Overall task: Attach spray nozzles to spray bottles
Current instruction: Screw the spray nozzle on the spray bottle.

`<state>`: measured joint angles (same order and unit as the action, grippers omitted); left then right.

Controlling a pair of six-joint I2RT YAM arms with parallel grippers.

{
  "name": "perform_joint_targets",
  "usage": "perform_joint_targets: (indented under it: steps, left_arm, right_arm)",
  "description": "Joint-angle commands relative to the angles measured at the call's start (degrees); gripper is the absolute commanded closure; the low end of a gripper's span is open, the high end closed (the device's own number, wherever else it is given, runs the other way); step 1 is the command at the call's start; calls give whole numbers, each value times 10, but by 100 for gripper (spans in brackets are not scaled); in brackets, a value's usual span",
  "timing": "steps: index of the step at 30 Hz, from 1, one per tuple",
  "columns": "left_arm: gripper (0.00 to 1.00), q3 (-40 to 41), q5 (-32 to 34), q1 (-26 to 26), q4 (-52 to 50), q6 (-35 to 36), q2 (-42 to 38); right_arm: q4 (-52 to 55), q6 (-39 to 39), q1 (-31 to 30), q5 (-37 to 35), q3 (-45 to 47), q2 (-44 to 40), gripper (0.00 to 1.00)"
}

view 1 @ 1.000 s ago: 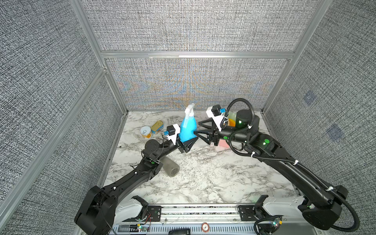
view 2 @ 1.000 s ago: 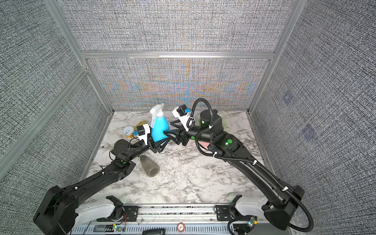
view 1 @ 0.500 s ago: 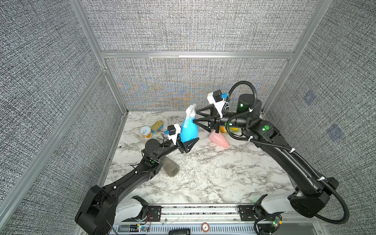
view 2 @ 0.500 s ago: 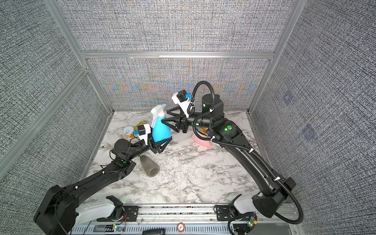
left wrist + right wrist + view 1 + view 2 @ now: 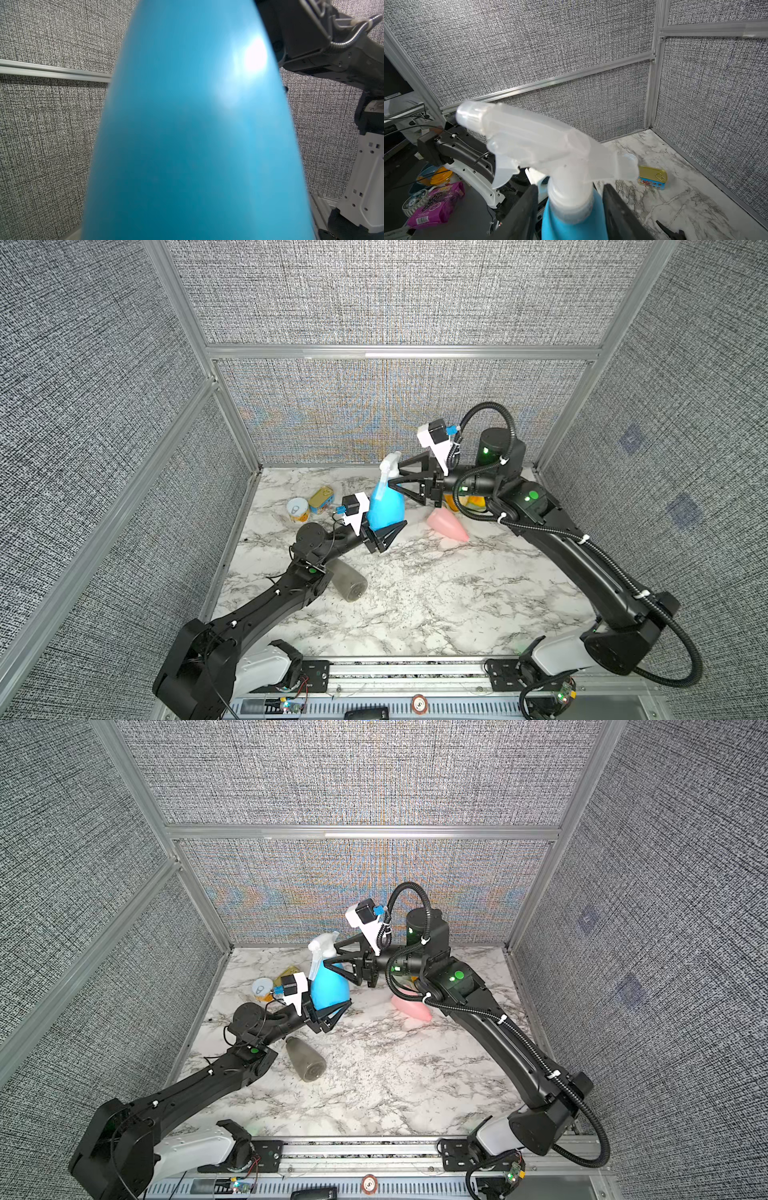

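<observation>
Right wrist view: the right gripper (image 5: 570, 188) straddles the collar of the white translucent spray nozzle (image 5: 537, 141), 1 finger on each side with a sliver of gap showing, so it is not clamped yet. I judge it sits there to turn that collar tight onto the neck of the blue spray bottle (image 5: 571, 226). In both top views the left gripper (image 5: 388, 531) is clenched on that bottle's wide lower body, keeping it upright so the neck meets the other arm and the bottle cannot spin with the collar. With the blue bottle as centre in a top view, the pink spray bottle (image 5: 448, 524) lies on its side at 3 o'clock. The smoky grey spray bottle (image 5: 348, 584) lies at 7 o'clock beside the left arm. A round tin (image 5: 298, 510) and a rectangular tin (image 5: 322, 499) sit at 9 o'clock, clear of the work. Neither lying bottle shows a nozzle, and I cannot make out the other 2 nozzles.
</observation>
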<state>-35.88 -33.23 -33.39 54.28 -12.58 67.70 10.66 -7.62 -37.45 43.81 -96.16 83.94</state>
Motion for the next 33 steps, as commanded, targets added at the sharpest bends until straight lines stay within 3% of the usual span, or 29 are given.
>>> perform_joint_targets:
  steps: [1,11,23,29,33]
  left_arm:
    - [28,-5,-8,1,6,3,-1]
    - [28,-5,-7,1,3,5,1]
    - [29,-8,-1,1,-6,10,2]
    - [30,-12,6,0,-21,19,0]
    - [30,-18,15,1,-39,30,-3]
  right_arm:
    - [-26,-12,-2,15,-1,3,48]
    - [-29,-13,-10,17,3,5,53]
    - [-35,-15,-21,15,25,2,76]
    - [-42,-21,-35,-22,45,-4,81]
    - [-22,-30,-57,-102,41,-4,86]
